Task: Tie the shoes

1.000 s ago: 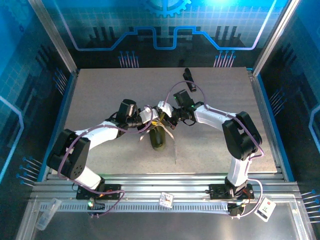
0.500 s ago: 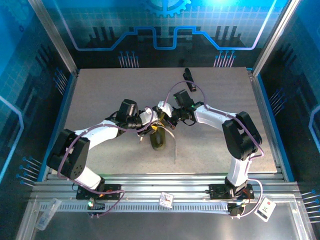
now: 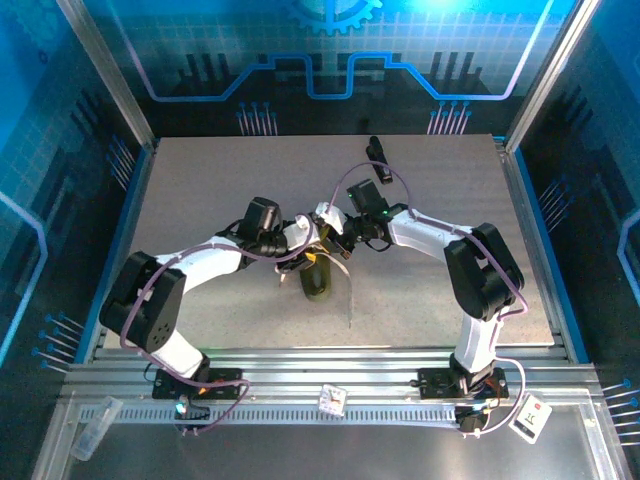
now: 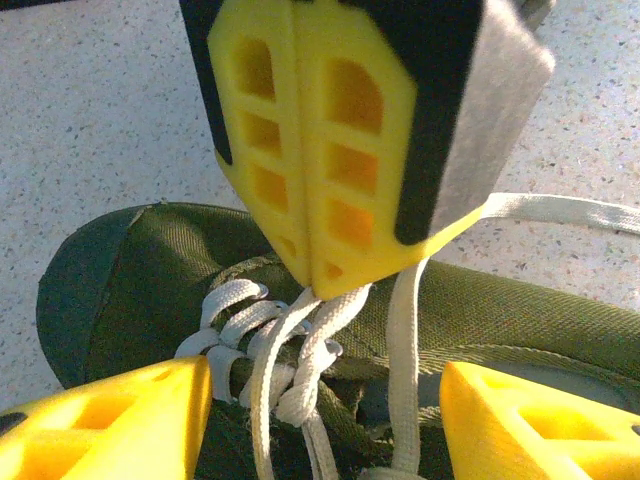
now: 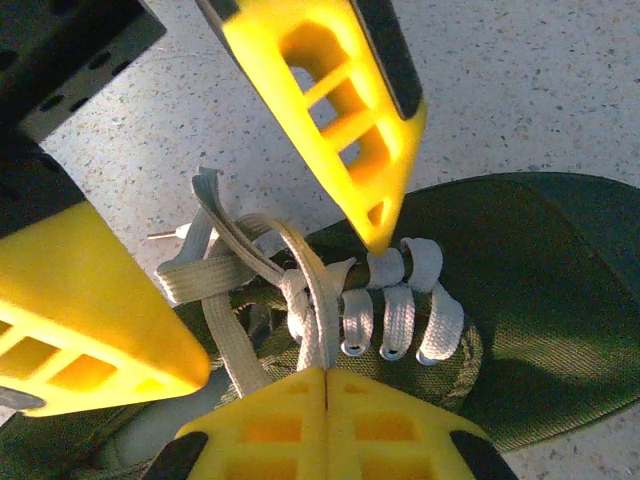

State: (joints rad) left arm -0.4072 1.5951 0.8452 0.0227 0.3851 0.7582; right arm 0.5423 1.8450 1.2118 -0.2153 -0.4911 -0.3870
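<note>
**Olive-green shoe [image 4: 130,290] beneath two meeting grippers**

The left arm [image 3: 200,262] and right arm [image 3: 430,235] bend inward, wrists nearly touching. The right gripper [image 5: 327,385] has its jaws pressed together, pinching the whitish laces [image 4: 300,350] at their tips. The left gripper [image 4: 325,400] has its jaws apart on either side of those strands, gripping nothing. The flat shoe lies directly beneath both.

Both arms reach inward, meeting over the shoe [image 3: 316,278]. The left hand [image 4: 322,395] hangs above it, jaws spread wide; the right hand [image 5: 327,385] pinches tight on the laces [image 5: 310,290].
</note>
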